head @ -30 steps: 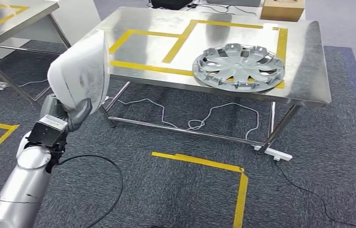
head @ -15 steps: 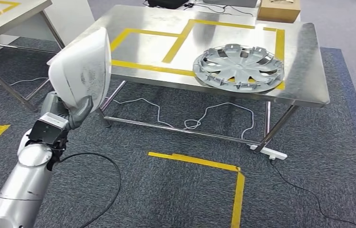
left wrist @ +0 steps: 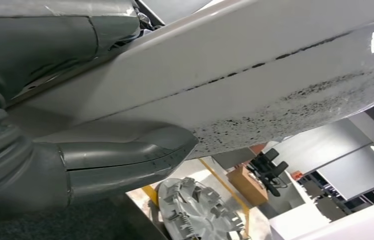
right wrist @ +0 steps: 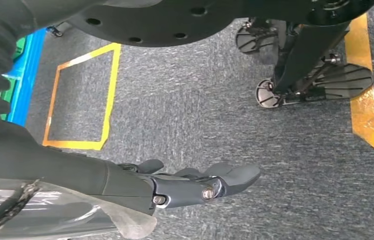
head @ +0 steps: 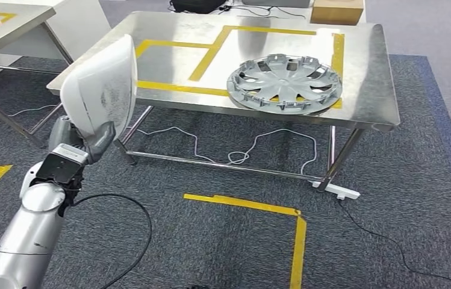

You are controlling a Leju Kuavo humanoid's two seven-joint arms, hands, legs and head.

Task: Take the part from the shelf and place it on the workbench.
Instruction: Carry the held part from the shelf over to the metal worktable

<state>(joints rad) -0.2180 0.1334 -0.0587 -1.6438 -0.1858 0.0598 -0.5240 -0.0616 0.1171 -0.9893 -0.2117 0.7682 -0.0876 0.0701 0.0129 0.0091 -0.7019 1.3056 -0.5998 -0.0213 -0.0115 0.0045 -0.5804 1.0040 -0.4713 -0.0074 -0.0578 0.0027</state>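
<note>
While left hand point(head: 84, 139) grips part point(head: 102, 90), workbench point(head: 168, 60) stands near.

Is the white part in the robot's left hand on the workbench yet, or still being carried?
Carried. The left hand grips the white part upright in the air, off the workbench.

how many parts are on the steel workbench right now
1. A silver wheel cover lies flat on the workbench, over the yellow tape near its front edge. The white part is gripped by the left hand, off the bench.
</note>
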